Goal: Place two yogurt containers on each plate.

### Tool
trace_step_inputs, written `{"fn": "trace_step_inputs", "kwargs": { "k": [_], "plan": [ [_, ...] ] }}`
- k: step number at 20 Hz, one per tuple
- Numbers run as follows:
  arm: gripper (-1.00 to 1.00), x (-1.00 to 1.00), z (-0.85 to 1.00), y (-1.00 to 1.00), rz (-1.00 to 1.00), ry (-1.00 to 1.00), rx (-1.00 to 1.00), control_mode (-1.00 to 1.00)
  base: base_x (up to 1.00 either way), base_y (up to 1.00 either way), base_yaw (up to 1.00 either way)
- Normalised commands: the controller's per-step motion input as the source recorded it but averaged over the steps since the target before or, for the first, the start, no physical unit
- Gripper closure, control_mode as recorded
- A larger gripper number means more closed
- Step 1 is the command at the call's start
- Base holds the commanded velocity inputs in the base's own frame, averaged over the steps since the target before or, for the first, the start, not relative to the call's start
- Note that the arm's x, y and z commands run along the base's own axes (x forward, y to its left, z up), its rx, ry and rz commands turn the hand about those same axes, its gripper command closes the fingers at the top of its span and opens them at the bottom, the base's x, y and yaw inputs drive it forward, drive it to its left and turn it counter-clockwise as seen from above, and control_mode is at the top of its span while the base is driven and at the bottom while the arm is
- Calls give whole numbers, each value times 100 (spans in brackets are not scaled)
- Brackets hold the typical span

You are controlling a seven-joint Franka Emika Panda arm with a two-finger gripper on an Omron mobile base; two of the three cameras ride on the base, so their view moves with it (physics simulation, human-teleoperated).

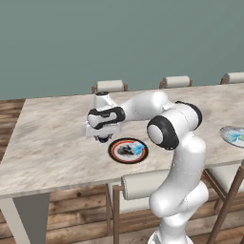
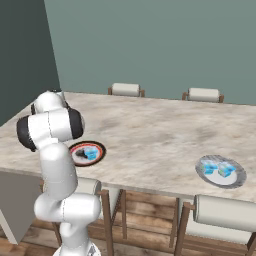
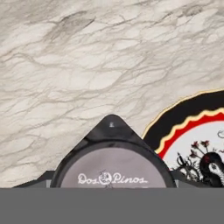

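Note:
A dark yogurt container with a grey "Dos Pinos" lid (image 3: pixel 111 168) sits between my fingers, close to the camera in the hand view. My gripper (image 1: pixel 102 137) is shut on it, low over the table just left of the black-rimmed plate (image 1: pixel 112 153) (image 2: pixel 102 150) (image 3: pixel 188 109). That plate carries one light blue yogurt container (image 1: pixel 138 149) (image 2: pixel 91 152). The pale grey plate (image 2: pixel 202 175) (image 1: pixel 226 131) lies far to the right with two light blue yogurt containers (image 2: pixel 209 168) (image 2: pixel 226 170) on it.
The marble table (image 1: pixel 52 138) runs wide, with its front edge close below the patterned plate. Chairs stand along the far side (image 1: pixel 109 86) (image 1: pixel 176 81) and the near side (image 1: pixel 143 183) (image 2: pixel 227 212). My own arm (image 1: pixel 167 128) reaches over the table beside the plate.

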Motion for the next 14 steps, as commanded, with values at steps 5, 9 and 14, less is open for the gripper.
{"fn": "trace_step_inputs", "kwargs": {
  "k": [5, 9, 14],
  "plan": [
    [100, -69, 10, -72, 0, 0, 1, -100, 0, 0, 0],
    [100, -70, 0, -33, 0, 0, 1, -100, 0, 0, 0],
    [100, -11, -5, -2, 0, 0, 0, -100, 0, 0, 0]
  ]
}}
